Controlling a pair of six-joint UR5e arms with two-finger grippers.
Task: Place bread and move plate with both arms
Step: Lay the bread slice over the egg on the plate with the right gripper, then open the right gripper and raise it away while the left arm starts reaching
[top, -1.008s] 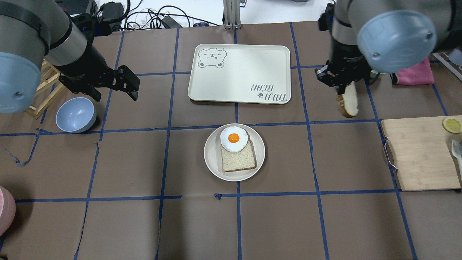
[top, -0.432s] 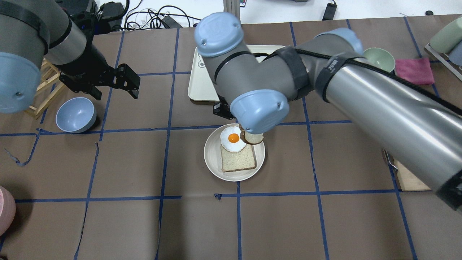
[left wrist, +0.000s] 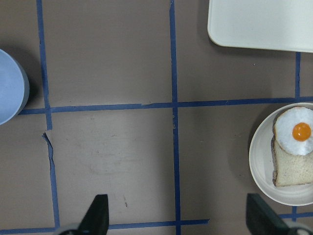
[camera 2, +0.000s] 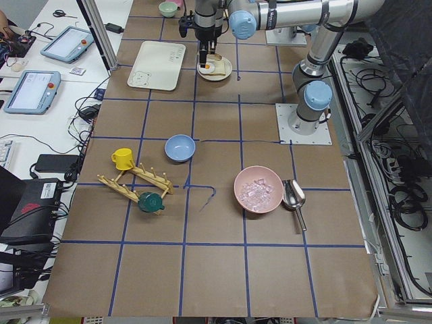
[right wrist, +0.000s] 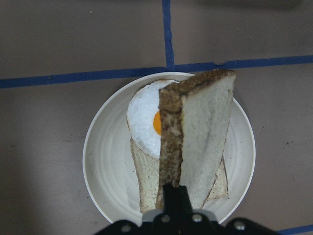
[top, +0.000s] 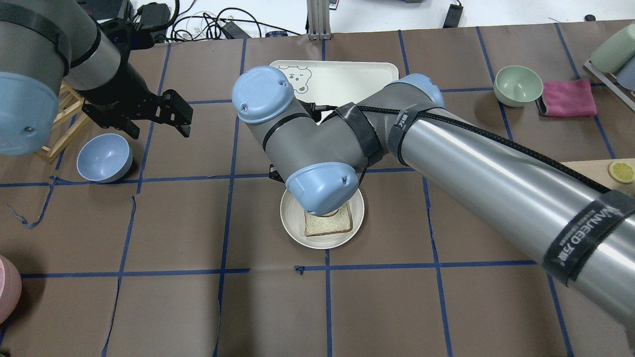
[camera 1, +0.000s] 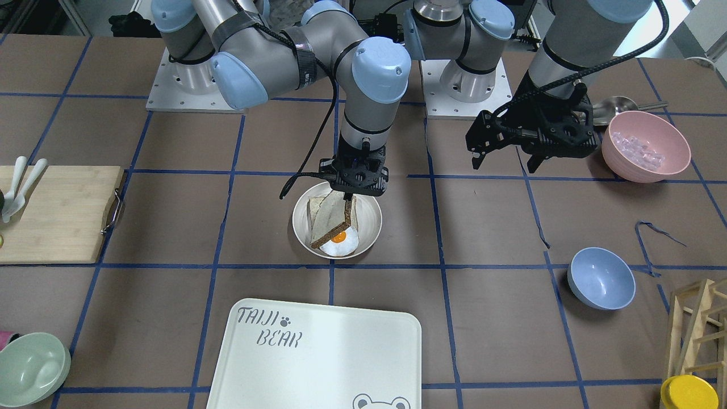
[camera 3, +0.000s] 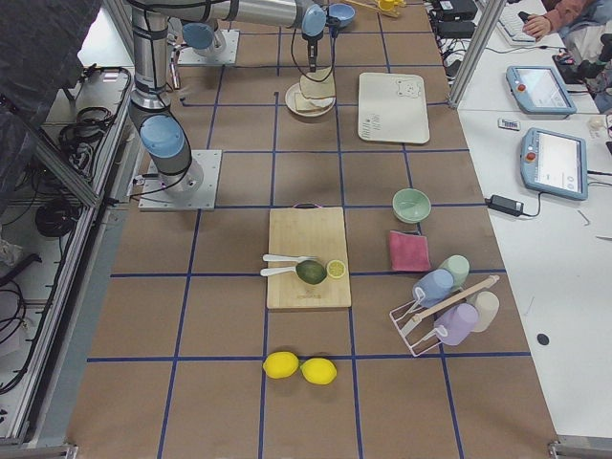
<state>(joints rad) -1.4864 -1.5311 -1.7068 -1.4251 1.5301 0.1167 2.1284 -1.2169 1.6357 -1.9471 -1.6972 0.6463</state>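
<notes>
The off-white plate (camera 1: 369,227) sits mid-table with a fried egg (camera 1: 339,242) lying on a paler slice (top: 328,225). My right gripper (camera 1: 347,197) is shut on the dark-crusted bread (camera 1: 331,222) and holds it on edge, tilted, just over the egg. I cannot tell whether they touch. The right wrist view shows the bread (right wrist: 195,142) in the gripper (right wrist: 177,196) above the plate (right wrist: 98,161). In the overhead view the right arm hides that gripper. My left gripper (camera 1: 504,166) is open and empty, hovering to the plate's side (top: 158,124).
The TAIJI BEAR tray (camera 1: 318,352) lies beyond the plate. A blue bowl (camera 1: 601,278) sits below the left gripper. A pink bowl of ice (camera 1: 646,145), a wooden rack (camera 1: 698,324), a cutting board (camera 1: 57,213) and a green bowl (camera 1: 31,369) stand around the edges.
My right arm has swung in from the table's right side with the bread and now holds it over the plate, hiding the egg from overhead. The left arm has not moved.
</notes>
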